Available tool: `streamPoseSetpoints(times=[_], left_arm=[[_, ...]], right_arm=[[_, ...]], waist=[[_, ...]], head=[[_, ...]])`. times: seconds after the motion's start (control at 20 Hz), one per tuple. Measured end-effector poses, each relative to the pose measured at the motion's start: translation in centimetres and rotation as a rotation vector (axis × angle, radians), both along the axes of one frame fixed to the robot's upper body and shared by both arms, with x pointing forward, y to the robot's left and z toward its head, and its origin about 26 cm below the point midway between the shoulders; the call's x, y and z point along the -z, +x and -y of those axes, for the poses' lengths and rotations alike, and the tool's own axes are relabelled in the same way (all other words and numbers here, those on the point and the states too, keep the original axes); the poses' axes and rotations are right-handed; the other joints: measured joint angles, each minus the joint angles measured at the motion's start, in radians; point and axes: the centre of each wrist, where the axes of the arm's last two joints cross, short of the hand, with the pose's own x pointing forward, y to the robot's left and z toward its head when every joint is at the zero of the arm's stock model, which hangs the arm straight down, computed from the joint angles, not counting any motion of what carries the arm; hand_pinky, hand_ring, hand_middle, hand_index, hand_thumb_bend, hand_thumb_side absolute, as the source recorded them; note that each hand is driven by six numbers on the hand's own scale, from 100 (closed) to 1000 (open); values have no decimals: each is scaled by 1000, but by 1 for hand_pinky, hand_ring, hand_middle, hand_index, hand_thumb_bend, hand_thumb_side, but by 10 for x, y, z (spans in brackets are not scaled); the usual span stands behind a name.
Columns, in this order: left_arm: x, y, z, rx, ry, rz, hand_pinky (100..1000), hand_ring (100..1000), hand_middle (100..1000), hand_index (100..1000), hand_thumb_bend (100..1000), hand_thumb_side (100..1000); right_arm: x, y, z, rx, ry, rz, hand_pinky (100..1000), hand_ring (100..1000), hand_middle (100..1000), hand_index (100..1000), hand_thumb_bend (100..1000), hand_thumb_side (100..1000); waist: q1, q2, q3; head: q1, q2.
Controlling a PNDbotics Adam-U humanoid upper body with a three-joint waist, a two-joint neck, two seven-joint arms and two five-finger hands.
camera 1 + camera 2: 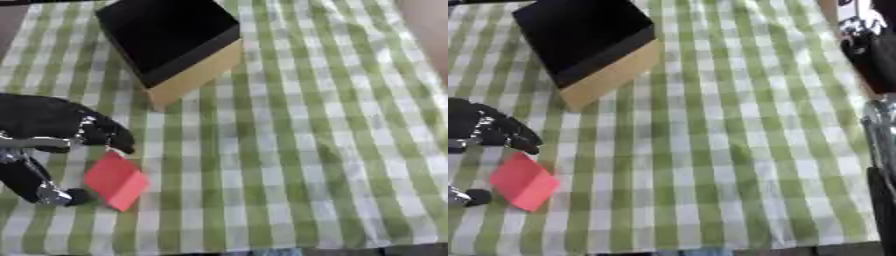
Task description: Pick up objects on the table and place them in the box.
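A red block lies tilted at the left of the green-and-white checked cloth. My left hand comes in from the left edge with its fingers open beside the block. One fingertip touches the block's top corner and the thumb is still short of its lower left edge. The box, tan outside and black inside, stands open at the far left-centre, well beyond the block. Only the right eye view shows my right hand, a dark shape at the upper right edge.
The right forearm runs down the right edge of the right eye view. The cloth's near edge runs along the bottom of the view.
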Motion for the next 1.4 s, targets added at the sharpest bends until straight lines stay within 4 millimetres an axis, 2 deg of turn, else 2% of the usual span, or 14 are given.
streamPoseSetpoints(times=[0.5, 0.8, 1.0, 1.2, 1.25, 1.4], left_arm=[[0, 0, 2, -19, 53, 46, 812, 912, 891, 943, 428, 353], [1, 2, 8, -15, 63, 37, 809, 911, 887, 936, 414, 360], [2, 2, 11, -15, 71, 29, 801, 901, 852, 915, 388, 348], [3, 3, 14, -10, 77, 28, 766, 867, 810, 901, 338, 319], [4, 3, 14, -9, 79, 27, 715, 832, 774, 887, 287, 294], [5, 2, 15, -6, 81, 23, 671, 798, 744, 867, 265, 303]], right_arm=[[0, 0, 0, -2, 5, -3, 794, 770, 492, 681, 100, 688], [0, 0, 0, -2, 7, -4, 794, 770, 492, 681, 100, 690], [0, 0, 0, -4, 9, -5, 794, 770, 491, 681, 100, 690], [0, 0, 0, -5, 11, -6, 794, 771, 491, 681, 100, 689], [0, 0, 0, -6, 11, -7, 794, 771, 491, 681, 100, 689], [0, 0, 0, -6, 13, -7, 794, 771, 491, 681, 100, 689]], waist=[[1, 7, -8], [2, 13, -13], [4, 17, -17], [4, 17, -18], [4, 17, -18], [4, 17, -18]], head=[[2, 0], [5, -7], [5, -7], [6, -8], [6, -8], [7, -8]])
